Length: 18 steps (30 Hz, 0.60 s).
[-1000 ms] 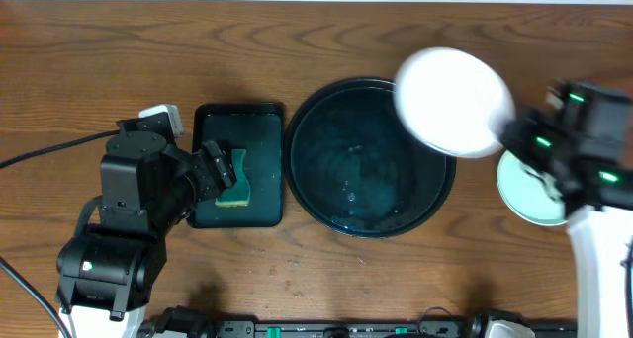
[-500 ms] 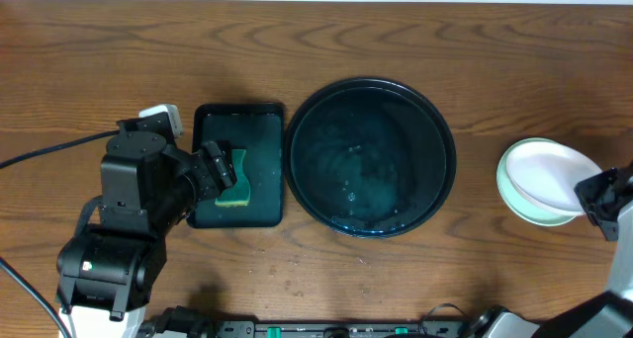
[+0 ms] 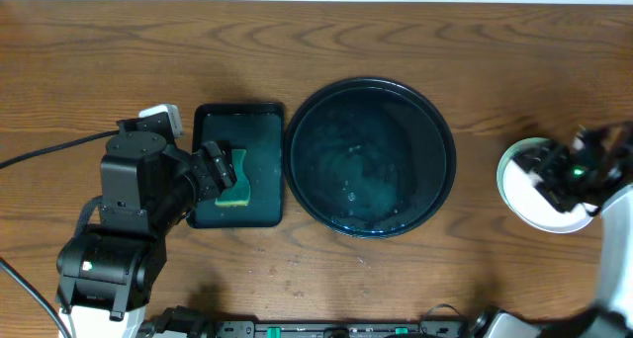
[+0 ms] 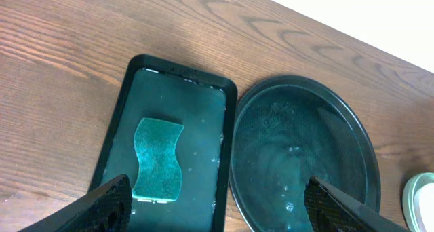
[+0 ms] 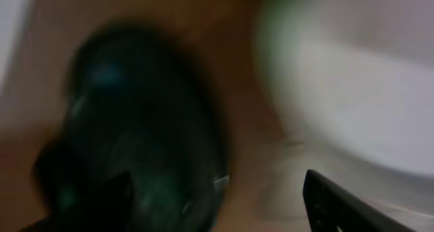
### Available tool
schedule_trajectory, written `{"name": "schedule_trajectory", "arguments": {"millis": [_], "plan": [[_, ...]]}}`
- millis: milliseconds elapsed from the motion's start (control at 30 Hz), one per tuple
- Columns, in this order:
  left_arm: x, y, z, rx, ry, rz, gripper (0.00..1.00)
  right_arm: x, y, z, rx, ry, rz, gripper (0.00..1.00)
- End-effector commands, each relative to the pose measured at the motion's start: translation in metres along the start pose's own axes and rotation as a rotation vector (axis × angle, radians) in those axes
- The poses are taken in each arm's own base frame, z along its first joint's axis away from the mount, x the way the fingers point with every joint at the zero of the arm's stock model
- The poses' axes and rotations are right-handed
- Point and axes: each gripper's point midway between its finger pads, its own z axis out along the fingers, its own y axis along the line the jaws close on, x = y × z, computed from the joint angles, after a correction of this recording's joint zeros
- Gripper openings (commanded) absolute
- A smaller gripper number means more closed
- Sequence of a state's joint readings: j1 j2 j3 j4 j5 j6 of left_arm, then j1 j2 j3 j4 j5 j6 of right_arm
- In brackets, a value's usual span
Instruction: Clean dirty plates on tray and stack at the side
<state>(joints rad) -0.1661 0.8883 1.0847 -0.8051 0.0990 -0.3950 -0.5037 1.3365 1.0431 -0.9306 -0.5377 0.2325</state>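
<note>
The round black tray (image 3: 371, 158) lies wet in the middle of the table, with no plate on it. The white plates (image 3: 522, 198) sit stacked on the wood at the right. My right gripper (image 3: 544, 172) hovers over that stack. Its wrist view is blurred: the right gripper (image 5: 210, 205) stands open with nothing between its fingers, a plate (image 5: 352, 89) is at the upper right and the dark tray (image 5: 135, 110) at the left. My left gripper (image 4: 224, 211) is open above the rectangular tray, holding nothing.
A rectangular black tray (image 3: 262, 121) left of the round one holds a green sponge (image 3: 235, 180), also seen as the sponge (image 4: 159, 167) in the left wrist view. A cable (image 3: 49, 152) runs across the left tabletop. The left arm's base (image 3: 109, 259) fills the lower left.
My right gripper carried a white plate from above the round tray to the stack at the right, set it down and opened. The left arm stayed still.
</note>
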Motion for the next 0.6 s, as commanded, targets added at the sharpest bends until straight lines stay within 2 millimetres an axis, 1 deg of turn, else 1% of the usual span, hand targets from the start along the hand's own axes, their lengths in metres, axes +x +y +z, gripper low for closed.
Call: {"name": "schedule_trajectory", "arguments": {"millis": [0,67,133,167,233,367,467,567], "plan": [[-0.004,0.000,-0.003,0.000,-0.011,0.000,0.82,0.034,0.079,-0.028,-0.235,-0.020,-0.369,0.82],[-0.004,0.000,-0.003,0.000,-0.011,0.000,0.82,0.058,0.108,-0.043,-0.286,-0.043,-0.554,0.86],[-0.004,0.000,-0.003,0.000,-0.011,0.000,0.82,0.079,0.128,-0.055,-0.334,-0.063,-0.678,0.89],[-0.004,0.000,-0.003,0.000,-0.011,0.000,0.82,0.091,0.138,-0.063,-0.359,-0.075,-0.731,0.99],[-0.004,0.000,-0.003,0.000,-0.011,0.000,0.82,0.106,0.148,-0.075,-0.377,-0.103,-0.806,0.99],[-0.004,0.000,-0.003,0.000,-0.011,0.000,0.82,0.130,0.152,-0.090,-0.402,-0.106,-0.870,0.99],[-0.004,0.000,-0.003,0.000,-0.011,0.000,0.82,0.139,0.149,-0.096,-0.405,-0.103,-0.875,0.99],[-0.004,0.000,-0.003,0.000,-0.011,0.000,0.82,0.148,0.140,-0.096,-0.389,-0.065,-0.859,0.99]]}}
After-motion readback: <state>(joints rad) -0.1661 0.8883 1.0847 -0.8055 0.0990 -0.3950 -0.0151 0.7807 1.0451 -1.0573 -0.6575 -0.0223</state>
